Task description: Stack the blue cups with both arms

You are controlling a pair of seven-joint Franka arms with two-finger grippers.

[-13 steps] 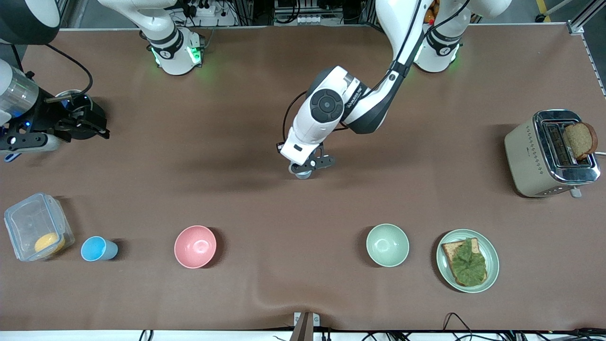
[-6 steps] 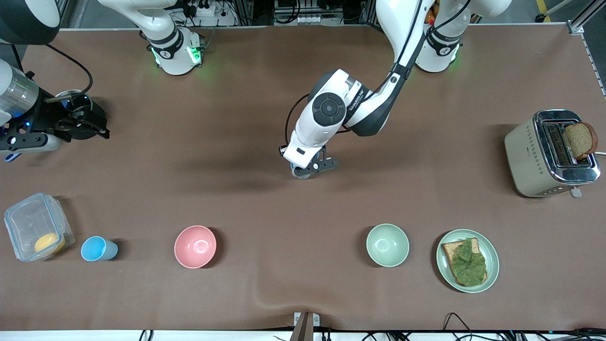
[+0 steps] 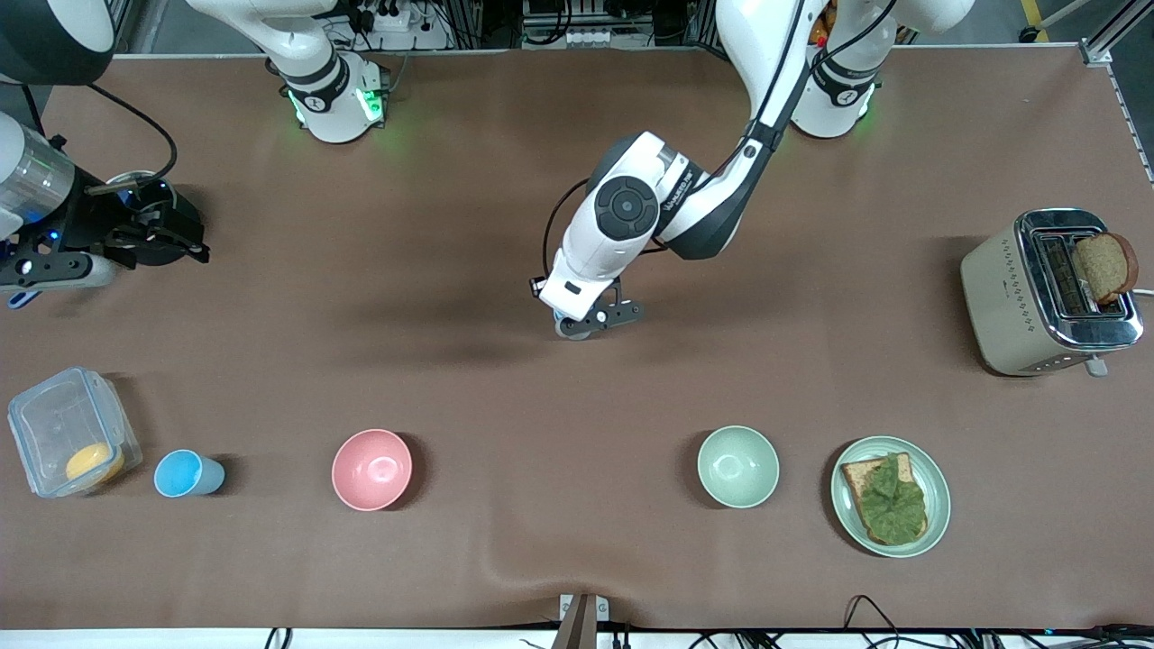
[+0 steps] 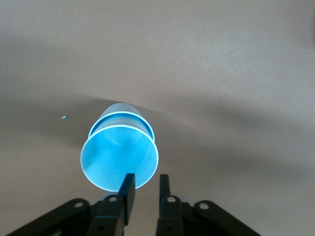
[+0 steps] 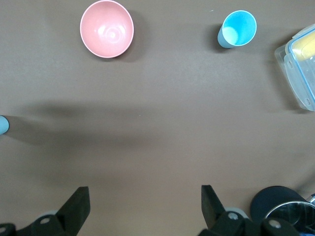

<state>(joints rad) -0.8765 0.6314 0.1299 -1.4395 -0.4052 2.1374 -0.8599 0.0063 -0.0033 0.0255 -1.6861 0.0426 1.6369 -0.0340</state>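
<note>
- left gripper point(image 3: 588, 323) point(image 4: 146, 189): low over the middle of the bench point(image 3: 451, 297), at the stacked blue cups point(image 3: 574, 333) point(image 4: 119, 155).
- Left fingers point(image 4: 128, 192): parted by a narrow gap, with bare bench showing between them. One finger overlaps the near rim of the cups. Can't tell if it is touching the rim.
- The stack stands on the bench with its mouth up. The left wrist view shows a second rim line lower down the wall, which reads as one cup nested in another. It also shows at the edge of the right wrist view point(image 5: 2, 124).
- lone blue cup point(image 3: 187, 474) point(image 5: 237, 28): on the bench toward the right arm's end, between the clear container point(image 3: 70, 442) point(image 5: 300, 64) and the pink bowl point(image 3: 371, 469) point(image 5: 107, 28). It is just beside the container, well apart from the stack, and nearer to the front camera than the stack.
- right gripper point(image 3: 185, 245) point(image 5: 143, 204): waits up over the right arm's end of the bench. Its fingers point(image 5: 76, 206) are spread wide with nothing between them.
- The container has a yellow item point(image 3: 95, 462) inside.
- pale green bowl point(image 3: 737, 466): in the same row as the pink bowl, toward the left arm's end. Next to it is a green plate point(image 3: 938, 505) with toast and a leaf point(image 3: 891, 500) on it.
- toaster point(image 3: 1019, 297): at the left arm's end, farther from the front camera than the plate. A bread slice point(image 3: 1104, 266) sticks out of one slot.
</note>
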